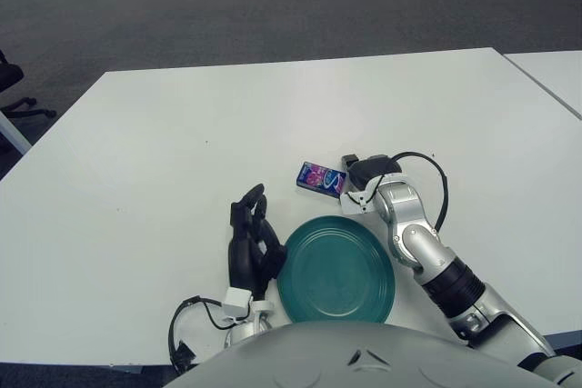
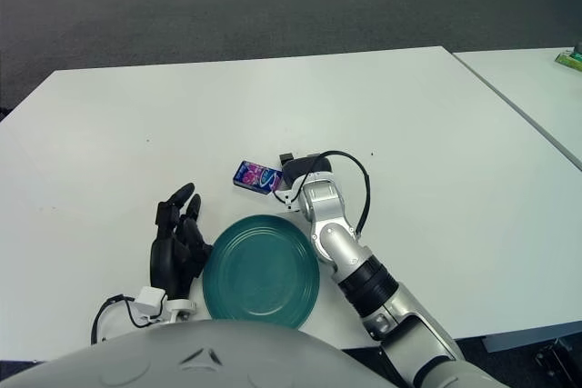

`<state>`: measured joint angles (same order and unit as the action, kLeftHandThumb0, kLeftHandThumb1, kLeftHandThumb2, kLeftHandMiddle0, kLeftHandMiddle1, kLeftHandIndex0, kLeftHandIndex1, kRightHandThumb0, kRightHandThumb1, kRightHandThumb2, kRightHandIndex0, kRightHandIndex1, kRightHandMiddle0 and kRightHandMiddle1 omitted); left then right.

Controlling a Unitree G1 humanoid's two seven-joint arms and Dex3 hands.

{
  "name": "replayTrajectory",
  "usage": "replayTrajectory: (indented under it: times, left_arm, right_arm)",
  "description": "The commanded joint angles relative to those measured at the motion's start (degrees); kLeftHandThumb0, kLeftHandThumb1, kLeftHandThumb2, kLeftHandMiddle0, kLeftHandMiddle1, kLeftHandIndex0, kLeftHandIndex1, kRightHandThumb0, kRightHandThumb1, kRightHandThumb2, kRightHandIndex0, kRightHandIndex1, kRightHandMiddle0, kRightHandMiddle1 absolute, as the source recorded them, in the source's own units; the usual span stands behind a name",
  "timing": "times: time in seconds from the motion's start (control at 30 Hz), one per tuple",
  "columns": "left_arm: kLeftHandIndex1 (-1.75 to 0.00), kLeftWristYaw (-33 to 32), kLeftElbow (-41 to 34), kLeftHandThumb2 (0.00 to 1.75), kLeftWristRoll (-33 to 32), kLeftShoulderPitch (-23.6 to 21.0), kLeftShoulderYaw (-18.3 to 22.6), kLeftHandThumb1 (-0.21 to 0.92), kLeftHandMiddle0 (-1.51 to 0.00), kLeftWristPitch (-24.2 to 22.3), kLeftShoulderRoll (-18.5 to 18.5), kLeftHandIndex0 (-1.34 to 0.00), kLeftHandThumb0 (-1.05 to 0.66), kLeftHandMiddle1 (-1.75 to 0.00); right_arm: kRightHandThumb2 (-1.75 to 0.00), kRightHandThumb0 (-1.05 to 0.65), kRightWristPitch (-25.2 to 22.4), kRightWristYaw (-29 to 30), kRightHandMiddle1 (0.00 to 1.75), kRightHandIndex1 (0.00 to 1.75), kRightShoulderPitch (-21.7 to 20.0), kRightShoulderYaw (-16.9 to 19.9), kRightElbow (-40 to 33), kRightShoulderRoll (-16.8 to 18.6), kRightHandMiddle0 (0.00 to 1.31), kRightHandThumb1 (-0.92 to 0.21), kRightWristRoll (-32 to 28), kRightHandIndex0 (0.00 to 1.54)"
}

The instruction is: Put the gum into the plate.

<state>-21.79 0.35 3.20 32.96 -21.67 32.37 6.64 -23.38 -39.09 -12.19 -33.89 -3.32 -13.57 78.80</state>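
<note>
While your right hand (image 1: 362,173) sits at the far end of its arm, just beyond the teal plate's (image 1: 337,269) far rim, the gum (image 1: 321,178) lies flat on the white table (image 1: 164,134) immediately to that hand's left. You can see the pack is a small blue and pink rectangle, its long side angled slightly, and it sits clear of the plate, just past the rim. The dark fingers of your right hand come right up to the pack's right end; whether they touch it you cannot tell, because the hand is seen from behind the wrist and the fingers are mostly hidden under the black housing. For the same reason you cannot tell how far that hand is open or whether it has any hold on the pack.

Your left hand (image 1: 252,243) shows just to the left of the plate, fingers pointing away from you, loosely extended and holding nothing.

A black cable (image 1: 440,190) loops off the right wrist. The robot's grey body cuts off the near edge of the plate and the lower forearms in both views.
</note>
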Motion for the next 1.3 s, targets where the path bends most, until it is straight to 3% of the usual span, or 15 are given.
replayTrajectory:
  times: [0.0, 0.33, 0.77, 1.27]
  left_arm:
    - [-0.99, -2.0, 3.3, 0.94, -0.2, -2.8, -1.9, 0.92, -0.38, -1.6, 8.8, -0.11, -0.84, -0.16]
    - [-1.16, -3.4, 5.0, 0.88, -1.6, -3.8, -1.1, 0.92, -0.35, 1.9, 9.3, -0.20, -0.90, -0.16]
    - [-1.20, -4.3, 6.3, 0.86, -1.4, -4.7, -0.7, 0.92, -0.35, 3.5, 8.9, -0.22, -0.92, -0.17]
    - [-1.17, -2.7, 5.8, 0.84, -3.4, -4.9, -1.7, 0.92, -0.34, 4.5, 8.3, -0.17, -0.89, -0.19]
  right_arm:
    - [-0.83, -0.95, 0.5, -0.6, 0.18, 0.01, -0.9, -1.1, 0.3, 1.3, 0.00, -0.92, -0.6, 0.31]
    - [-0.78, -0.96, 0.4, -2.9, 0.10, 0.00, -0.8, -1.7, -2.3, 1.9, 0.00, -0.92, 0.0, 0.25]
    - [-0.79, -0.94, 0.3, -4.5, 0.03, 0.00, -1.1, -2.8, -2.0, 2.3, 0.00, -0.92, 1.1, 0.18]
    - [-0.86, -0.91, 0.1, -1.6, 0.13, 0.10, -0.7, -4.5, 1.2, 5.6, 0.04, -0.92, -0.2, 0.32]
